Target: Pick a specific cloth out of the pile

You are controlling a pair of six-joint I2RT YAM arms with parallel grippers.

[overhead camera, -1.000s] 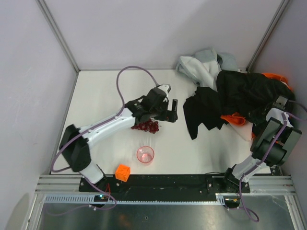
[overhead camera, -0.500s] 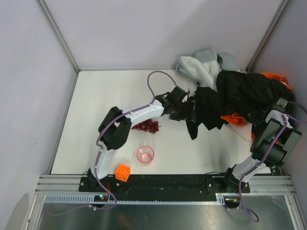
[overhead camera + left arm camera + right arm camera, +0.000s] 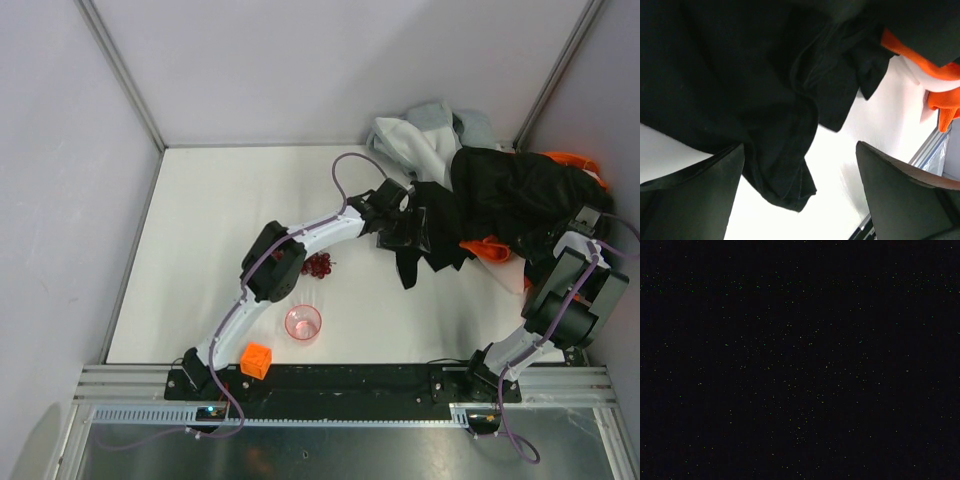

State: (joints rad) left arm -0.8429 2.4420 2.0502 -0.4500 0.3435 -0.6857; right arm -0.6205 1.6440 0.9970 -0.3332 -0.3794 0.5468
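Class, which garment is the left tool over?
The black garment, its edge beneath the left tool; the orange garment and pale grey garments lie farther off.

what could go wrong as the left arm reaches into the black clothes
1. The left gripper is open over the smaller black cloth's end, so it may close on that, perhaps the wrong piece.
2. Pulling it could drag the pile along.
3. The right wrist view is black, giving no check there.
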